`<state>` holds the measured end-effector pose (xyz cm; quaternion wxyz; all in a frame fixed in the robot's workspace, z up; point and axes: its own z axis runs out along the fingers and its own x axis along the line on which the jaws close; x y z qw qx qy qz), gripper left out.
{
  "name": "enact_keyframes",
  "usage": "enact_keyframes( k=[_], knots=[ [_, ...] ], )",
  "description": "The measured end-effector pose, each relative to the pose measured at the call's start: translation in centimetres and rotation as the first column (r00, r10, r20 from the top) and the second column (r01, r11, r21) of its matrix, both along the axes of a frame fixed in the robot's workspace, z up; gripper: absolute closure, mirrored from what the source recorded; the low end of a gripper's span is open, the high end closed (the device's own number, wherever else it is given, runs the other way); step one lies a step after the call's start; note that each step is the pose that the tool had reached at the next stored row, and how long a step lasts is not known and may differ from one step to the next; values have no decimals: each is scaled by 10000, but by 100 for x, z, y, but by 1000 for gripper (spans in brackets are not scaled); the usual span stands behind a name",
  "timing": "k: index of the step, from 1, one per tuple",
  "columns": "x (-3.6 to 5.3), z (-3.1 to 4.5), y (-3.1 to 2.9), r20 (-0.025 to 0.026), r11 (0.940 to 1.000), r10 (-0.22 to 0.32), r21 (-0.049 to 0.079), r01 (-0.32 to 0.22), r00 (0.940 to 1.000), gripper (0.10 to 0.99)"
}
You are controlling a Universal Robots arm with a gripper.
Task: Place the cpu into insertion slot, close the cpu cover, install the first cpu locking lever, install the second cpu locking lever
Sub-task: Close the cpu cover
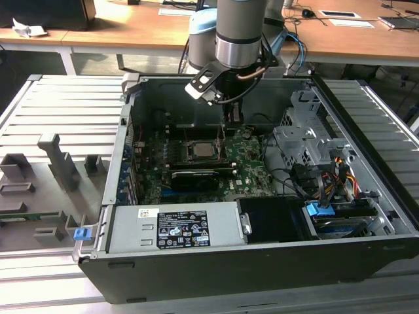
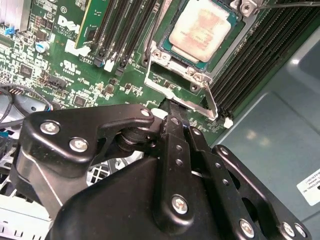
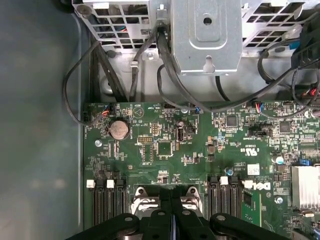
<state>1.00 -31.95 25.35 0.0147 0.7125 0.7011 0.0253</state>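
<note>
Cpu (image 2: 200,27) edges not under cpu cover (image 2: 197,76) (gripper (image 2: 171,106) nr).

My gripper (image 2: 172,111) looks matt black with bright metal screws (image 2: 180,204). The cpu (image 2: 200,27) shows a dull, brushed metal face; the cpu cover (image 2: 172,80) is bare silvery metal, smooth.

You have a silver power supply (image 1: 173,229) low in the exterior view, grey blocks (image 1: 60,167) at its left, and a wooden tabletop (image 1: 131,29) along the top.
</note>
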Motion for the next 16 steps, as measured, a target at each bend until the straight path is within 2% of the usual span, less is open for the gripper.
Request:
enact_keyframes(
  k=[10, 13, 16],
  knots=[
    [-102, 0, 0, -1, 10000, 0, -1, 0, 10000, 980],
    [-132, -49, 0, 0, 10000, 3, 2, -3, 10000, 980],
    [-167, -112, -2, 0, 9996, 287, 78, -287, 9996, 980]
  ],
)
